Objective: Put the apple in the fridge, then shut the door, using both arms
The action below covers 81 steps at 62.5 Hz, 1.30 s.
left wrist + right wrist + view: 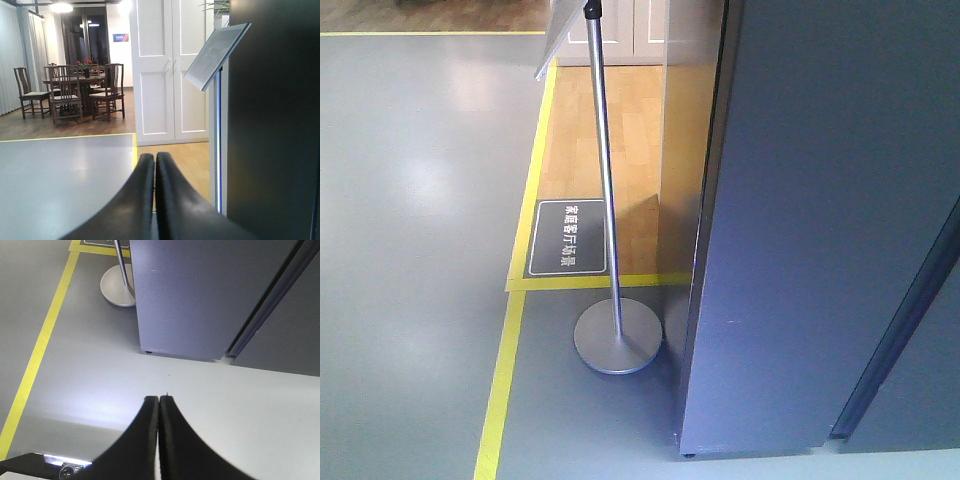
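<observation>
The dark floor plaque (567,238) carries white Chinese characters that read 家庭客厅场景 ("home living room scene"). My left jaws (154,159) and right jaws (159,400) are both pressed together, holding nothing. The fridge (820,220) stands beside the sign stand (616,335), its door (280,335) seemingly closed; its top is cut off.

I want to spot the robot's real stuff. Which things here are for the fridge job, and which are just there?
For the job:
- fridge
- left gripper, shut
- right gripper, shut
No apple shows.

Just there:
- sign stand
- floor plaque
- yellow floor tape
- dining table and chairs
- white cupboard
</observation>
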{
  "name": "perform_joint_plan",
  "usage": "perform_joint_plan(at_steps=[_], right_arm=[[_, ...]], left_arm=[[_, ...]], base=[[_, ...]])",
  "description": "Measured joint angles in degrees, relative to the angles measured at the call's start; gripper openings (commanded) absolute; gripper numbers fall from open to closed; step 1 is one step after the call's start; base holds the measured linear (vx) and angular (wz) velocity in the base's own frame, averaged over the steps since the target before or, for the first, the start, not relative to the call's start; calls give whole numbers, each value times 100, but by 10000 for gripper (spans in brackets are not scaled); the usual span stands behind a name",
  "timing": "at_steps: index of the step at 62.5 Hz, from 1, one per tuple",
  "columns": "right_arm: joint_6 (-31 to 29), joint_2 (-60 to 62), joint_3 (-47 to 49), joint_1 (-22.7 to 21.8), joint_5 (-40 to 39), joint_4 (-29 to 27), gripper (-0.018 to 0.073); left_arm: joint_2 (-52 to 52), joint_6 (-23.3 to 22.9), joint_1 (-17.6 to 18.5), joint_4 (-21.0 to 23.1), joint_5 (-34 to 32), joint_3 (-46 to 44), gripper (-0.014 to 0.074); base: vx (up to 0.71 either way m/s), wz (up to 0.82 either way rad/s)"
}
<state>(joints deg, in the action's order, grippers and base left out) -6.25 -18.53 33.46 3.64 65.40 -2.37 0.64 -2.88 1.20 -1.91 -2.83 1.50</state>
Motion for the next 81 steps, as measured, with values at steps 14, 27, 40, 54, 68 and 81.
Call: perform_joint_plan(at_steps=[14,27,40,54,68,81], right_arm=[[0,0,0,0,0,0,-4],[0,0,0,0,0,0,-4],[0,55,-43,0,-55,0,-4],[-36,800,-1237,0,-2333,5,-4],[-42,1598,-2826,0,-4995,-137,-4],[-42,1901,-3495,0,-6457,-354,-4]], left_arm=[[0,0,0,0,-12,0,-6],[0,0,0,0,-23,0,-6],[0,0,0,0,-23,0,-6],[0,6,0,0,-23,0,-6],[0,11,0,0,-23,0,-6],[0,11,0,0,-23,0,-6]], base=[[0,0],[0,0],[0,0],[0,0],[0,0],[0,0]])
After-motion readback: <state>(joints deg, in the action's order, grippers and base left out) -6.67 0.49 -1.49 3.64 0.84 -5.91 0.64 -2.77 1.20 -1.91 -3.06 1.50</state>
